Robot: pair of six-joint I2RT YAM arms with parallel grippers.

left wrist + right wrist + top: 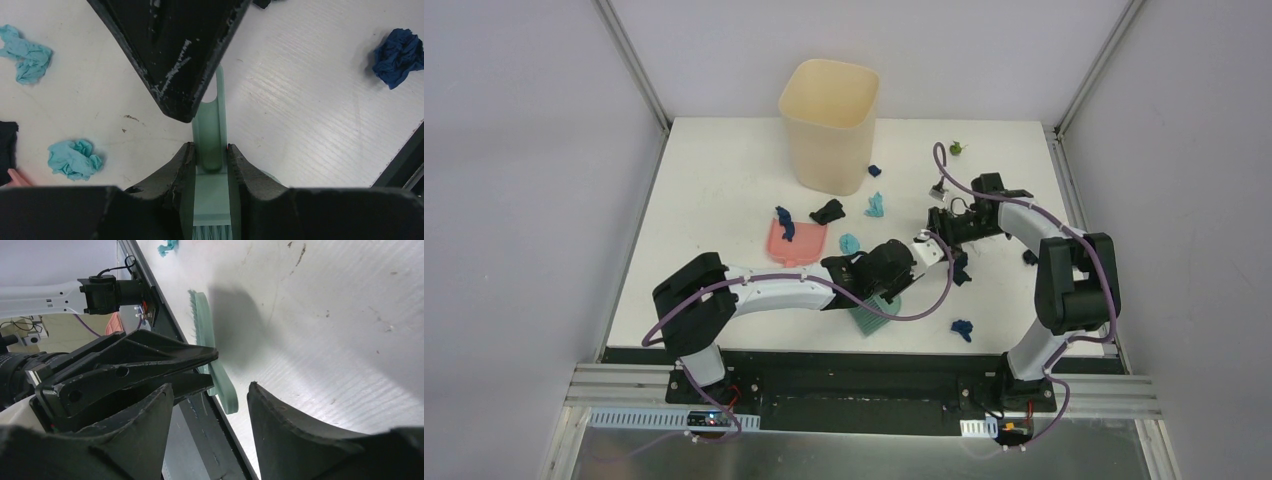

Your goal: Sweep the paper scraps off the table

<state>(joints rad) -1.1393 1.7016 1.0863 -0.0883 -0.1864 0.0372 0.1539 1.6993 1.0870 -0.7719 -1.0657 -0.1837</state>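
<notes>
My left gripper (911, 262) is shut on the handle of the green hand brush (210, 150), which is held up above the table (724, 190) near its front edge. My right gripper (210, 387) reaches in from the right, open, and the tip of the brush handle (227, 395) stands between its fingers without touching them. Paper scraps lie scattered: teal ones (876, 205) (849, 242), a black one (828, 211), dark blue ones (875, 170) (962, 328) and a green one (957, 149). In the left wrist view, teal scraps (75, 159) (27, 57) lie left of the brush and a dark blue one (398, 50) lies at the right.
A pink dustpan (809, 245) lies left of the grippers with a dark blue scrap (785, 226) on it. A cream bin (829, 125) stands at the back centre. More dark scraps (1029, 257) (961, 275) lie under the right arm. Grey walls enclose the table on three sides.
</notes>
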